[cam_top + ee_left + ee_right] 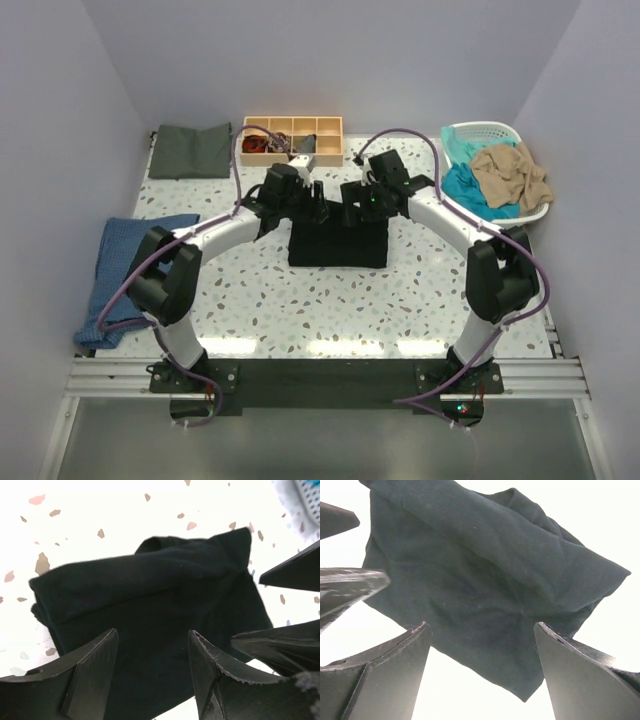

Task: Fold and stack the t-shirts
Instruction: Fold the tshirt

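Now the black shirt (338, 248) is lying in the middle of the desk (300, 312), folded into a neat block. Both arms are reaching over it from the near side. The left gripper (152, 640) is hanging just above the shirt with its fingers spread apart, and nothing is sitting between them. The right gripper (481, 630) is hanging right beside it with its fingers spread very wide, and it is not holding anything either. The two grippers are sitting close together over the far edge of the shirt.

So this shirt is looking just about done. A small flap is poking out at one edge, so it may be needing one more tidy.

A grey-green shirt (190, 150) is lying folded at the far left corner of the desk, well apart from the black one, so the two are not making a stack yet. In the white basket (480, 128) at the far right, a teal shirt (462, 188) and a tan shirt (512, 172) are lying in a crumpled heap, waiting to be folded. A blue cloth (125, 265) is hanging over the left edge of the desk, and I cannot tell if it is a shirt.

I am guessing the job is about half done, with more folding and all the stacking left.
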{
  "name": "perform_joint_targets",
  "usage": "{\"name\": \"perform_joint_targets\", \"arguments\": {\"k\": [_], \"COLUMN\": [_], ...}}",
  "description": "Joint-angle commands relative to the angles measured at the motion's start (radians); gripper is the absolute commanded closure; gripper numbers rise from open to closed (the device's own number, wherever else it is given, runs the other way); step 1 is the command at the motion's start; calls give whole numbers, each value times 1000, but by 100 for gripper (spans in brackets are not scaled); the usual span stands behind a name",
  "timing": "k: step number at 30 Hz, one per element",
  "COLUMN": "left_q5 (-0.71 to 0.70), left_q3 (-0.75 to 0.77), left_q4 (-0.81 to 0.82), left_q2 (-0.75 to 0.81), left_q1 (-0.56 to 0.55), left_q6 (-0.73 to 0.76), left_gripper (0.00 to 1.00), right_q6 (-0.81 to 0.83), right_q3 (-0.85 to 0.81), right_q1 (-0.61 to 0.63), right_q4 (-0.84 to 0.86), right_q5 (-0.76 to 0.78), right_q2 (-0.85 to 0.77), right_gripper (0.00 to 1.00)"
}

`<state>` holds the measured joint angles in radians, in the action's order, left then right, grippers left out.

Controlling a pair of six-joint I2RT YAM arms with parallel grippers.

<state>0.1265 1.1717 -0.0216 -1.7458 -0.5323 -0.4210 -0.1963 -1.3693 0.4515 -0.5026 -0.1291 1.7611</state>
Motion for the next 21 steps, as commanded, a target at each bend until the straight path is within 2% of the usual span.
{"name": "perform_joint_targets", "arguments": {"k": [1, 13, 21], "left_q5": [61, 73, 85], "left_q3": [57, 226, 295], "left_q4": [0, -8, -9], "left_q2": [-56, -228, -300], "left_q1": [3, 15, 75], "left_q6": [28, 44, 54], "left_gripper": [37, 37, 37], "right_q6": [-5, -6, 6], "right_q3": [-2, -103, -270], "right_q1": [-5, -31, -65], "right_q4": [4, 29, 3], "right_q5": [46, 68, 66], "right_q2": [24, 164, 291], "right_gripper": [12, 12, 12]}}
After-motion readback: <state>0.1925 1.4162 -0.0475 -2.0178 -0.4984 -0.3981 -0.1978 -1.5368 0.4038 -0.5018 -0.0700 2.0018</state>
